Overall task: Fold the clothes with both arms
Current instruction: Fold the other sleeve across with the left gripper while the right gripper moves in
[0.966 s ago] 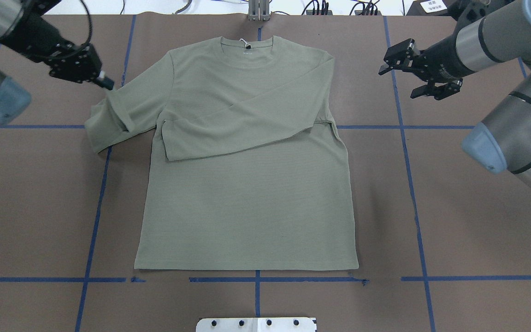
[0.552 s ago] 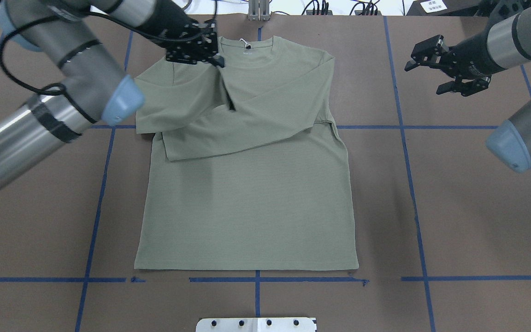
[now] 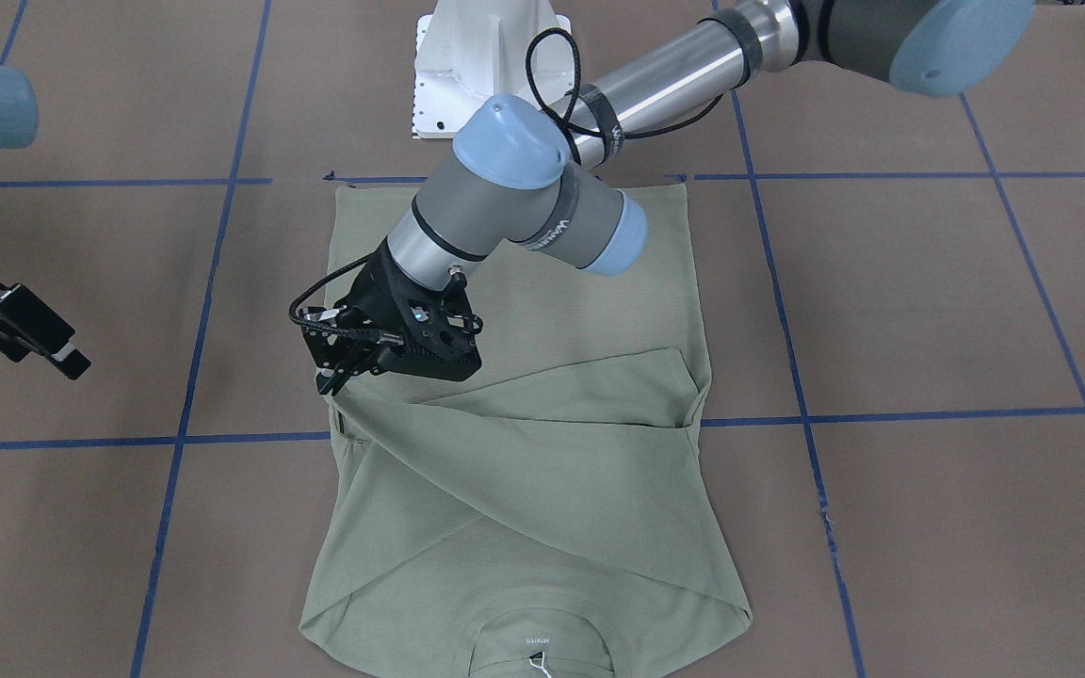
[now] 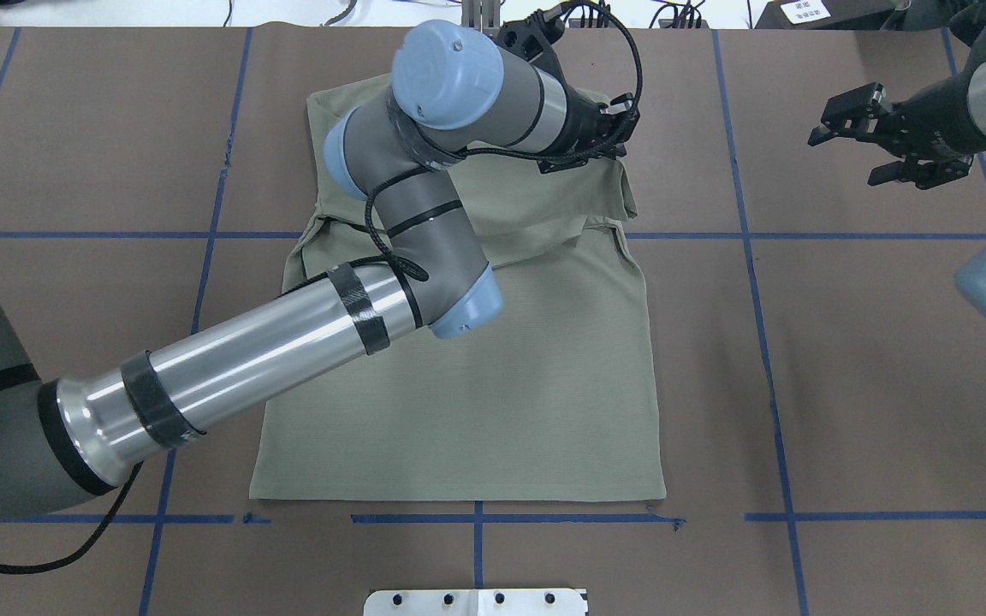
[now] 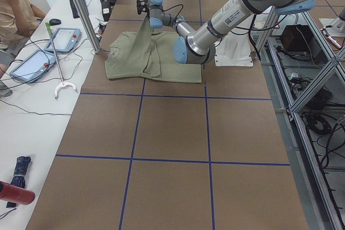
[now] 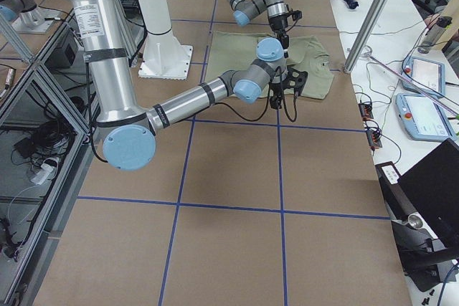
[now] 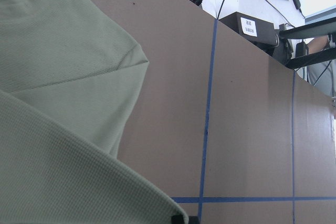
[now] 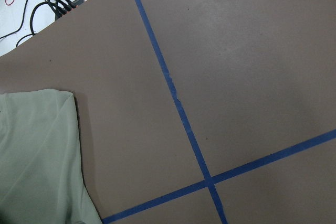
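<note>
Spread on the table (image 4: 844, 385), the sage-green shirt (image 4: 459, 411) is gripped by one sleeve (image 3: 467, 452) in the closed left gripper (image 3: 335, 381), the right gripper (image 4: 846, 158) seen wide and empty; the limp knit is judged best pinched at its edges.

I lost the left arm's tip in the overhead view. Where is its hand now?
In the front-facing view the left hand is at the picture-left edge of the shirt, above the blue tape line, pinching the sleeve drawn across the chest.
</note>
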{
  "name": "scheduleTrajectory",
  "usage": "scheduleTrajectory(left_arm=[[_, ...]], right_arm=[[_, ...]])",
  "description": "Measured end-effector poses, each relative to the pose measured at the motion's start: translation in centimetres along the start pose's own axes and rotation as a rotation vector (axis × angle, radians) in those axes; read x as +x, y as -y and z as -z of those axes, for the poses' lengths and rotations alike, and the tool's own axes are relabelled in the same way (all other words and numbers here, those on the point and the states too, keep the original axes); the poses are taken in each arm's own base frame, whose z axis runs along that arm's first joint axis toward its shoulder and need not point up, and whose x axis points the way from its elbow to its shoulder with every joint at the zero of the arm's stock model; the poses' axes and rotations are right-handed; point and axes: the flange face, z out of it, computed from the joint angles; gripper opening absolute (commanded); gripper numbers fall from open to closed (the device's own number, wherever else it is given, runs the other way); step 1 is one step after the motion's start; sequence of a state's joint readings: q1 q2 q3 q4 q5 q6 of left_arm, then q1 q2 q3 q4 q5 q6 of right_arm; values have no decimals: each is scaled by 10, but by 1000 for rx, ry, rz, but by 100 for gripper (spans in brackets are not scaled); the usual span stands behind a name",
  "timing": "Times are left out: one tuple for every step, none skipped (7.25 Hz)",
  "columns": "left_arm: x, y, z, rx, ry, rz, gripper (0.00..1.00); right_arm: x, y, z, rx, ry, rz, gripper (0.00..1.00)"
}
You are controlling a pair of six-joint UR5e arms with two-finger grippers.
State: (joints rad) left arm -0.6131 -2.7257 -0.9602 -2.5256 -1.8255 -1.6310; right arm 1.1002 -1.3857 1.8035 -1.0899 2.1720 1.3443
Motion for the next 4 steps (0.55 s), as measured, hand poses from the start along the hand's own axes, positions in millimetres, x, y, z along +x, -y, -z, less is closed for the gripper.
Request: scheduleTrajectory(left_arm=[[-2,-7,-14,15,-2,6,89],[1,-11,-18,24,-8,17,89],[8,-13,-14,26,-24,42,87],[11,-17,0,19,-45,67,86]], right_arm=[[5,1,-1,4,-7,-4,100],[6,0,-1,7,-10,-9,100],[1,-5,-2,2,-4,-10,100],[-12,-25,-10,-15,3,-15,100]])
